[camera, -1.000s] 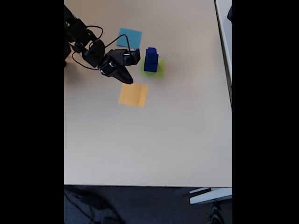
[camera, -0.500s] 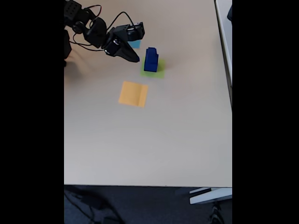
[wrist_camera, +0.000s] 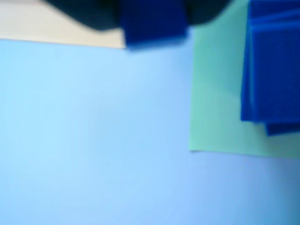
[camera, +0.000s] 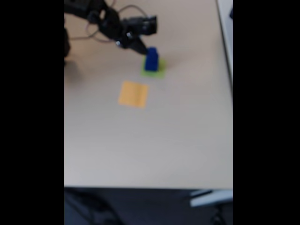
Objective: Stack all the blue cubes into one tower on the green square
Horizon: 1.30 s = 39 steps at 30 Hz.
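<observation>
Tower stands just right of tool.

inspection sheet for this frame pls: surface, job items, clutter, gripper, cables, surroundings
Surface: beige table, bare apart from the paper squares.
Job's things: tower of blue cubes stands on the green square; a small blue cube sits at the gripper in the wrist view, blurred.
Clutter: orange-yellow square lies apart from the tower; light-blue square is below the wrist camera.
Gripper: gripper is close beside the tower's top; it appears to hold the small cube.
Cables: black cables loop along the arm.
Surroundings: dark floor below the table edge; a pale surface at the right.
</observation>
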Available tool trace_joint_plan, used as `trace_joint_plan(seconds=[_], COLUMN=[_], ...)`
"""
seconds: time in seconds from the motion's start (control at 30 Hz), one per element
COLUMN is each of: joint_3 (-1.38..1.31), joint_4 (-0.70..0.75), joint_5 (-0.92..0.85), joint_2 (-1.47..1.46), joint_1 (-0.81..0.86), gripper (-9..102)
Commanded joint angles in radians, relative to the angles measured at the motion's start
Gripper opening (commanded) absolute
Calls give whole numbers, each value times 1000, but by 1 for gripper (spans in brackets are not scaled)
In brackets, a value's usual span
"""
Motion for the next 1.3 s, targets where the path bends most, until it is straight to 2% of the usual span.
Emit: trace_joint_plan(seconds=[0.0, 0.6, 1.27], joint_3=[-114, -314, -405], joint_4=[34, 212, 265], joint_5=[18, 80, 97], joint_2=[-14, -144, -224], joint_1=[-20, -100, -97], gripper=[0, 0, 0])
